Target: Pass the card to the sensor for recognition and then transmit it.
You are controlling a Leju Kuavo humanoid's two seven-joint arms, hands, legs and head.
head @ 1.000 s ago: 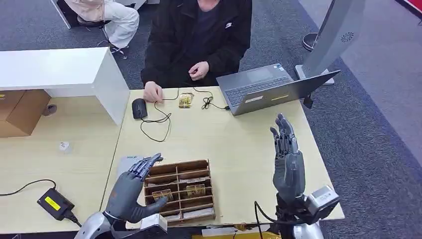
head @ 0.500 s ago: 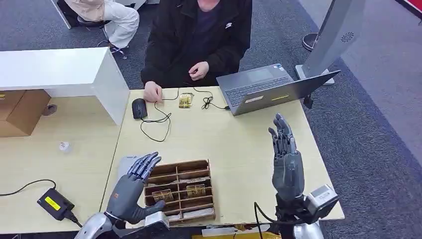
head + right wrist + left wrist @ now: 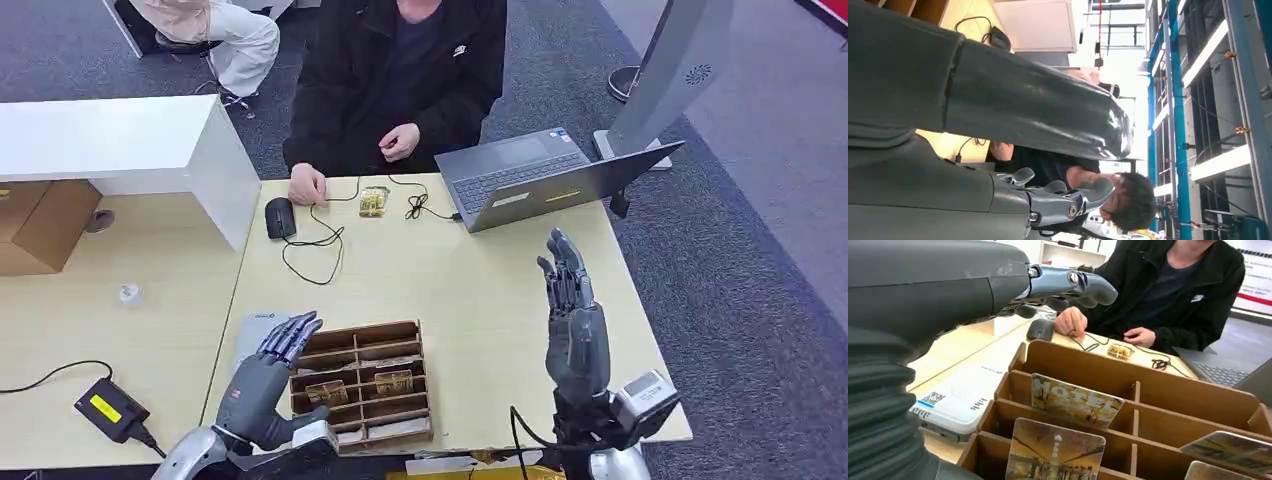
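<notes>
Cards stand upright in a brown divided card tray [image 3: 405, 330] at the near edge of the table [image 3: 470, 290]; two show in the head view, the left card [image 3: 326, 392] and the right card [image 3: 393, 382], and the left wrist view shows further cards, the front card [image 3: 1055, 452] and the one behind it [image 3: 1075, 400] among them. Just left of the tray lies a white flat sensor [image 3: 255, 328] with a printed code. The left robot hand [image 3: 262, 385] hovers over the tray's left edge and the sensor, fingers close together and slightly curled, holding nothing. The right robot hand [image 3: 572, 325] is raised upright over the table's right side, fingers straight and apart, empty. Across the table sits a person [image 3: 400, 80], one hand beside a black mouse [image 3: 279, 217] with its looping cable [image 3: 315, 245]. One more card [image 3: 373, 201] lies near the far edge, and one open laptop [image 3: 545, 180] stands at the far right. The table's middle between tray and person is bare.
</notes>
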